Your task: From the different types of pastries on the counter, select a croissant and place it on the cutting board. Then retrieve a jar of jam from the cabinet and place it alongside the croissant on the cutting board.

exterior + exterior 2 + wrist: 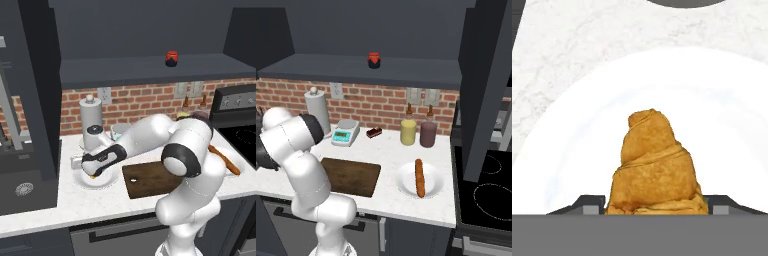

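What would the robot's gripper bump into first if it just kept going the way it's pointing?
Most likely the croissant, which sits between the fingertips of the gripper on a white plate; the plate lies just beyond it.

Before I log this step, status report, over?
Pincer low over white plate, fingers either side of croissant; grip unconfirmed. Cutting board bare. Jam jar on cabinet shelf.

The croissant hides the pincer tips, so their hold cannot be told.
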